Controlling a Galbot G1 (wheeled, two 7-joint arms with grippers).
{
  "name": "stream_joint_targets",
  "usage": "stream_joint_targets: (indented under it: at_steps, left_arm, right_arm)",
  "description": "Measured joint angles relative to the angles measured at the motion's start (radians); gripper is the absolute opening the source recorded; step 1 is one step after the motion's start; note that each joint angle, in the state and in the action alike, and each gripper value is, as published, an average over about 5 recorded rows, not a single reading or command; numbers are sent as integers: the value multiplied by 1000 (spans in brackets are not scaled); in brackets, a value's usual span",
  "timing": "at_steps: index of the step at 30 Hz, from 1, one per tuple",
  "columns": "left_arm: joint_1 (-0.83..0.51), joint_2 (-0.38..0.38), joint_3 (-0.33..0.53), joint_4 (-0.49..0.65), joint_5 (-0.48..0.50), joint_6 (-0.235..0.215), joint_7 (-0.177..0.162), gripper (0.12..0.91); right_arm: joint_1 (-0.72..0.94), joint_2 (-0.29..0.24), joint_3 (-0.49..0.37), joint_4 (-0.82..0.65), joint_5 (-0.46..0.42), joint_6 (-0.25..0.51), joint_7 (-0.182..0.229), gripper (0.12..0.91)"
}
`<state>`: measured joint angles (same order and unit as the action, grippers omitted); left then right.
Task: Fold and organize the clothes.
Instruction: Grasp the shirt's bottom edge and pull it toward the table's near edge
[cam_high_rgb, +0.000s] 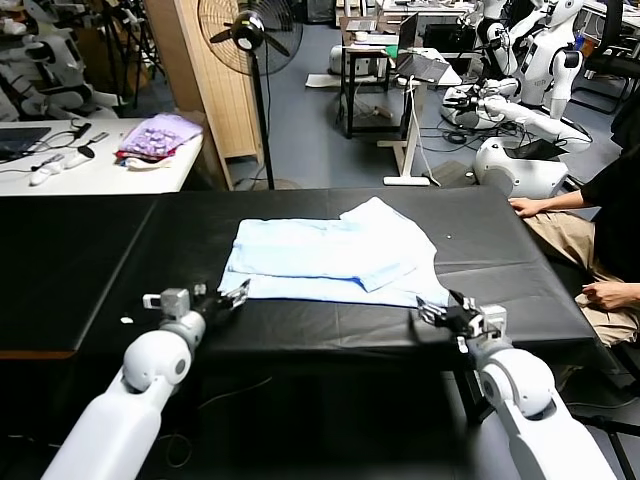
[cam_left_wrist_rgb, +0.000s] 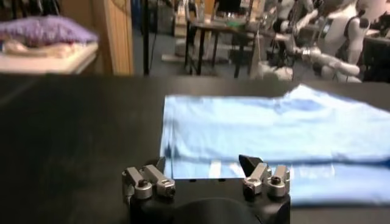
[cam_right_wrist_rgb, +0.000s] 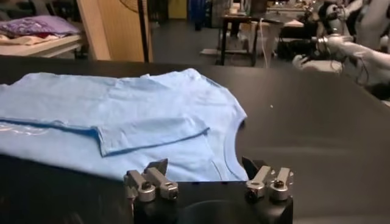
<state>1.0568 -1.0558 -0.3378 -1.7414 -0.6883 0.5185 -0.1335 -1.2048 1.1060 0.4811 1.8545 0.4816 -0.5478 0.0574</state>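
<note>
Black-covered table (cam_high_rgb: 90, 250) bearing a partly folded light-blue T-shirt (cam_high_rgb: 330, 255), spread flat near its middle; a small white speck (cam_high_rgb: 127, 321) lies near the front-left edge.

The head view looks forward and down from above the near edge of the black surface (cam_high_rgb: 80, 260), taking in its whole width, both arms at the bottom and the workshop behind. The left wrist view sits low, just behind the left gripper (cam_left_wrist_rgb: 206, 167), and faces across the surface towards the T-shirt (cam_left_wrist_rgb: 274, 134), close to its near hem. The right wrist view sits equally low behind the right gripper (cam_right_wrist_rgb: 206, 167), facing the shirt's collar end. All three share the T-shirt and the surface; each also catches the purple bundle (cam_high_rgb: 160, 135) on the white desk beyond.
</note>
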Motion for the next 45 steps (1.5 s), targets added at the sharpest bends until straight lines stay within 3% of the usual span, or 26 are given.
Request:
stream_joint_targets:
  at_steps: [2,5,11,14,23,33,36,38,45]
  left_arm:
    - [0,-3,0,8,5,-2,2,691]
    - [-4,-10,0,23,14,-11,-8,526]
    - [7,-11,-3,27,21,-19,-26,195]
    - [18,-7,-4,14,23,-14,-37,126]
    - [83,29,-12,-92,4,56,-118,128]
    - [265,79,-62,-293,4,80,-152,128]
    - [297,76,-70,-329,13,76,-155,147]
    - [311,75,-74,-348,19,74,-158,211]
    - [342,95,-99,-410,7,95,-205,590]
  right_arm:
    - [-2,5,1,-4,-3,1,0,177]
    - [-4,10,0,-7,-7,1,0,123]
    - [-9,8,-6,6,-10,-5,14,122]
    - [-16,1,-7,20,-5,-23,38,122]
    - [-82,-39,13,143,50,-144,117,122]
    - [-169,-51,35,239,53,-180,124,135]
    - [-188,-53,44,261,56,-188,124,236]
    - [-202,-56,52,280,58,-188,128,347]
    - [-239,-81,100,368,109,-189,153,715]
